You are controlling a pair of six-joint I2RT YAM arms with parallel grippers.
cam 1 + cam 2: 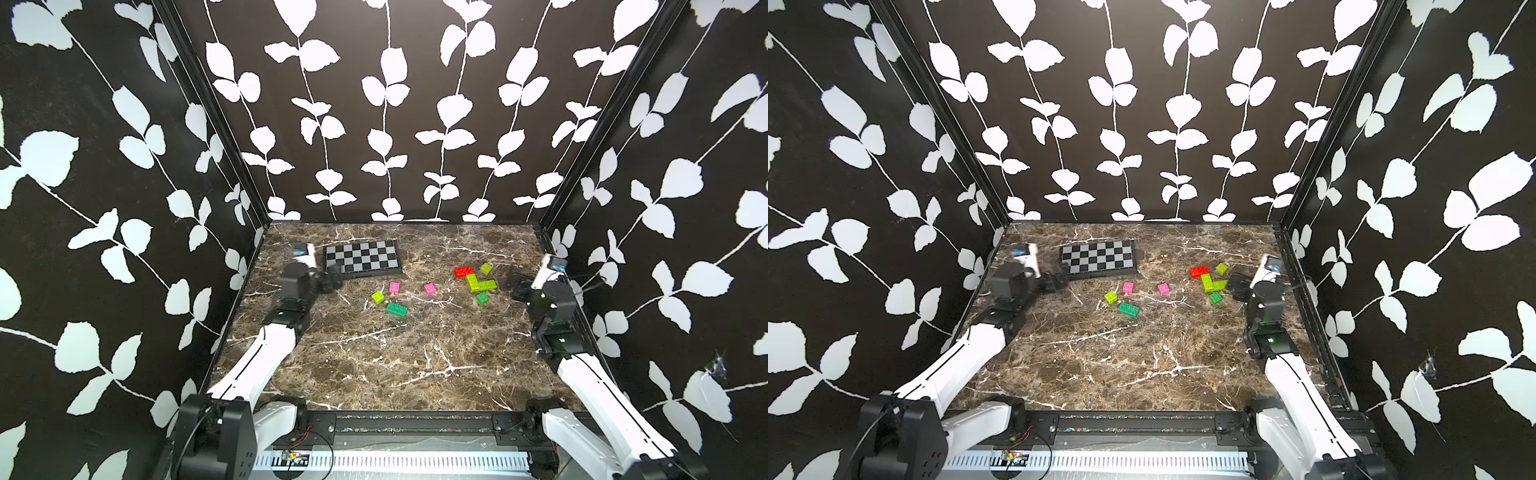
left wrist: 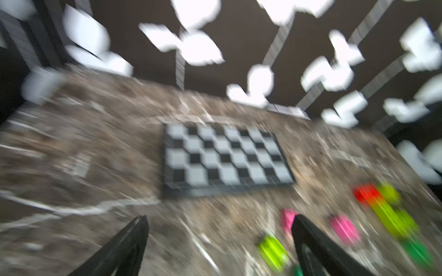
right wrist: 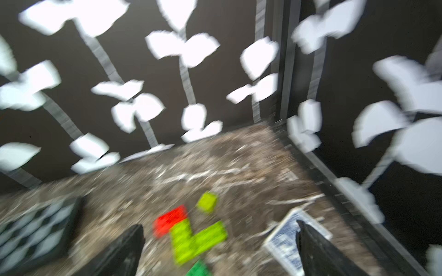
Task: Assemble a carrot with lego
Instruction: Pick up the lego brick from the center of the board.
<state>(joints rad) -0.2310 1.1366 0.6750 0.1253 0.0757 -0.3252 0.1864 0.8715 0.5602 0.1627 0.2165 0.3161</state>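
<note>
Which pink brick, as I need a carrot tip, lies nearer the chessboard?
The pink brick beside the lime brick, just off the chessboard's corner; the other pink brick lies alone, farther away.

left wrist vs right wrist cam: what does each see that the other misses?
Left wrist only: the two pink bricks and a lone lime brick. Right wrist only: a blue-backed card. Both, blurred: the red brick, the lime L-shaped pair beside it, and the chequered board, whole from the left wrist, just a corner from the right.
</note>
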